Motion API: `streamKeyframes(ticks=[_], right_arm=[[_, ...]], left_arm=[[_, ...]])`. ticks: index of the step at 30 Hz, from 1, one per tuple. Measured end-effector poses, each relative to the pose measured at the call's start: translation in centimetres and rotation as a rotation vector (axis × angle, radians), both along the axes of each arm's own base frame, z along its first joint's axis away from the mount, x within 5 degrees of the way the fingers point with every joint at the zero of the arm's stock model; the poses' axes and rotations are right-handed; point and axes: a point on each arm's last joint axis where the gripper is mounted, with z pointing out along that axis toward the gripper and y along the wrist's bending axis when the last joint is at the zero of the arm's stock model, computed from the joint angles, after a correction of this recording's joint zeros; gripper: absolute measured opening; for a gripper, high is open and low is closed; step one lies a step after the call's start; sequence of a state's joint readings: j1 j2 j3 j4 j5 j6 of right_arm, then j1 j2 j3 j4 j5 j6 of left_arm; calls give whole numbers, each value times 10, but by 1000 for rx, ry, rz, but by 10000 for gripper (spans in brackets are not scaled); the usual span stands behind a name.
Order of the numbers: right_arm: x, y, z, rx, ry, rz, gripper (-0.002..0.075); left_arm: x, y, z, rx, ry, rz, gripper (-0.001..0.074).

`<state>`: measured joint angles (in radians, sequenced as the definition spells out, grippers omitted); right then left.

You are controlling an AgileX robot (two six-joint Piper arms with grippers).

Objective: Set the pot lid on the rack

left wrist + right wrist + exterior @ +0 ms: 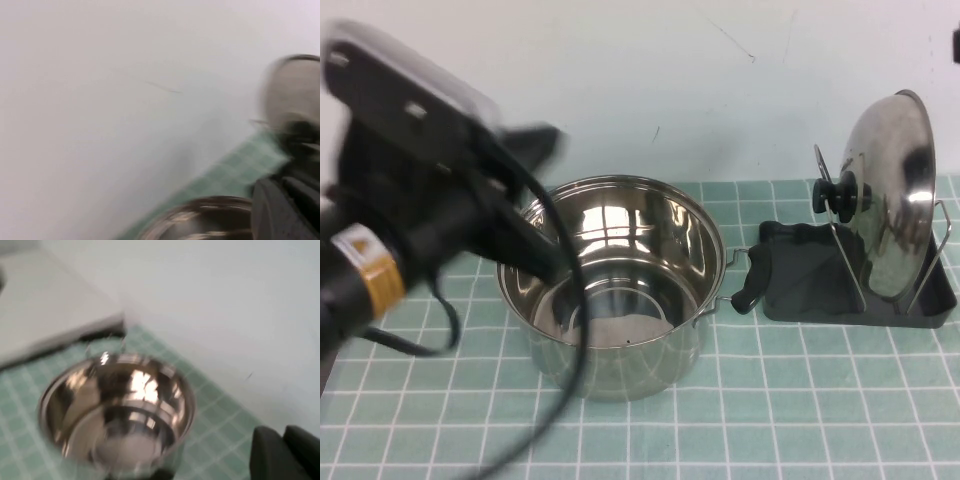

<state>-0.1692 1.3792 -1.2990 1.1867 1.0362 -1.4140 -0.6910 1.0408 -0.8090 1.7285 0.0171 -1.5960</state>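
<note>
The shiny steel pot lid (pixel 892 190) stands on edge in the wire loops of the dark grey rack (pixel 798 272) at the right, its black knob (pixel 846 196) facing left. It shows blurred in the left wrist view (pixel 294 90). My left gripper (pixel 542 140) is raised over the left side of the table, above the pot's far left rim, blurred, shut and empty; it also shows in its own view (pixel 282 182). My right gripper (pixel 280 432) is shut and empty, above the mat to one side of the pot.
The deep steel pot (pixel 610 285) with black handles stands mid-table, just left of the rack; it also shows in the right wrist view (pixel 117 405). A green checked mat (pixel 800 400) covers the table. A white wall runs behind.
</note>
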Motion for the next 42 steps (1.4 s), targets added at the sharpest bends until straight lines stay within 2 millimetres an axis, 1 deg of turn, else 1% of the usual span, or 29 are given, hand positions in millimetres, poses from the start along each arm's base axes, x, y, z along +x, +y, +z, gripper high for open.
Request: streamKeyframes(ticks=[2,4,6,8,10,11,13,16,18,20,22,24,26,29,32,34,37,39,42], right_arm=[[-16,1,3,-82,19,39,37],[-31,1,2,-198,72,50,18],[-43,-6,-5,-368,156,-5,10],[-51,-17,-9,-522,229,-100,7],[-58,-30,-10,-655,281,-221,6],[-62,-35,-8,-693,295,-279,5],[-69,-40,-2,-718,289,-370,4],[-81,-37,7,-677,216,-418,4],[-90,-30,10,-639,136,-410,4],[-102,-22,9,-605,72,-392,4],[-111,-17,2,-565,44,-379,4],[-125,-12,-10,-527,21,-372,4],[-136,-9,-24,-518,-7,-352,4],[-151,-5,-52,-516,-71,-314,4],[-167,1,-78,-431,-119,-309,4],[-176,3,-98,-371,-114,-320,4],[-187,6,-124,-310,-86,-336,4],[-194,6,-141,-297,-60,-335,4],[-199,7,-158,-289,-24,-332,4]], left_arm=[[5,14,5,27,-50,145,-2],[7,29,5,55,-39,292,-2],[8,45,4,93,57,461,-2],[5,57,2,151,179,579,-2],[-2,65,0,205,326,627,-2],[-6,65,-1,222,379,612,-2],[-17,65,0,201,445,551,-2],[-36,66,8,93,494,436,-2],[-51,70,19,11,470,361,-2],[-64,76,25,-48,427,302,-2],[-78,83,25,-93,374,248,-2],[-88,88,17,-110,332,209,-2],[-96,92,3,-128,314,176,-2],[-105,94,-25,-166,303,133,-2],[-113,98,-53,-195,250,92,-2],[-118,100,-69,-192,202,70,-2],[-124,104,-87,-196,163,53,-2],[-126,106,-95,-194,150,49,-2],[-129,108,-99,-197,137,46,-2]])
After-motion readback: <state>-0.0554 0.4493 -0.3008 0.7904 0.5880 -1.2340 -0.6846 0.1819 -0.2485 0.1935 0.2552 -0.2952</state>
